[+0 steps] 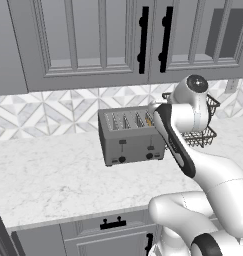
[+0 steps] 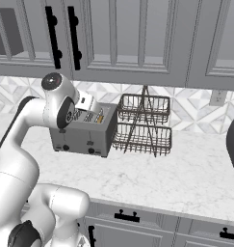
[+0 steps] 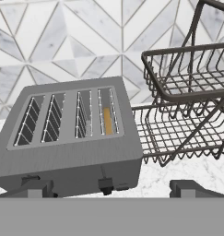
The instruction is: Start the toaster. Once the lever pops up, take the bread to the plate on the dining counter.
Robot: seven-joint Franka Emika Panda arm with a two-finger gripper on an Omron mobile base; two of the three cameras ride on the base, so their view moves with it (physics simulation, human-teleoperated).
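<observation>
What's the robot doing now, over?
Gripper open, holding nothing, above the toaster. Bread sits in the rightmost slot. Wire rack close beside.

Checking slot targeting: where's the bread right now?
The bread sits in the toaster's slot nearest the wire basket rack, seen as a tan strip in the hand view.

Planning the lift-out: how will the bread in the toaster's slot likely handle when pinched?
The bread shows as a thin tan edge in the toaster's rightmost slot, so it is probably light and stiff. Little sticks up, so a grip may slip.
</observation>
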